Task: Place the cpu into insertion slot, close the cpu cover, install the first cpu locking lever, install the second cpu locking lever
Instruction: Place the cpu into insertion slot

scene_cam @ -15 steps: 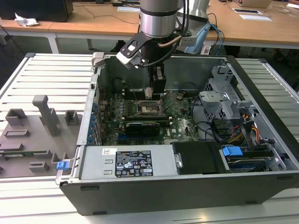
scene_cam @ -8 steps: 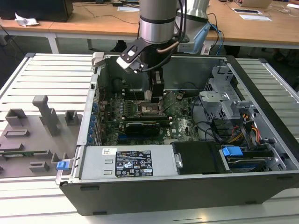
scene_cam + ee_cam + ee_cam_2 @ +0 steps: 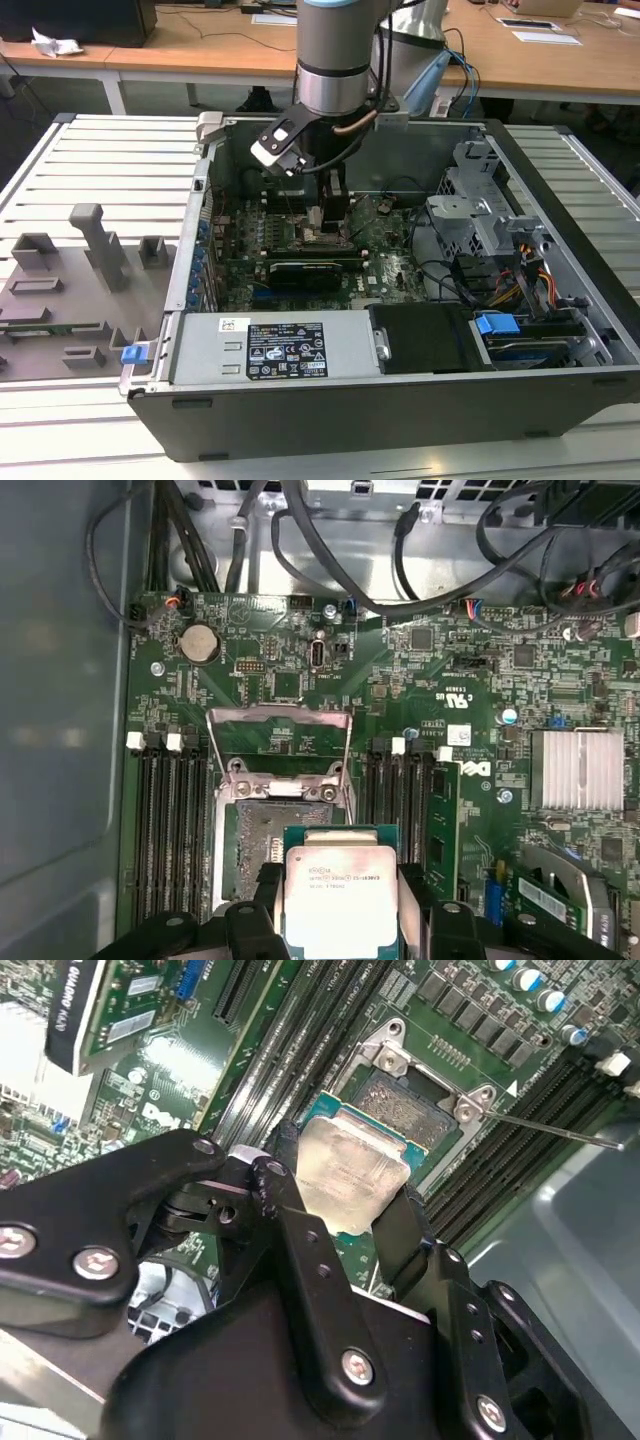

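Note:
My gripper is shut on the cpu, a flat square chip with a pale silver top, pinched by its two opposite edges between black fingers. In the second wrist view the cpu hangs tilted just over one edge of the insertion slot. The insertion slot lies uncovered, a dark centre in a metal frame. Its cpu cover, a silver frame plate, stands swung up on the slot's far side. A thin lever rod sticks out beside the slot. In the exterior view the gripper hovers over the board's middle.
Rows of black memory slots flank the socket on both sides. A long black expansion card lies nearer the power supply. A finned heat sink and cable bundles sit around. Case walls enclose the board.

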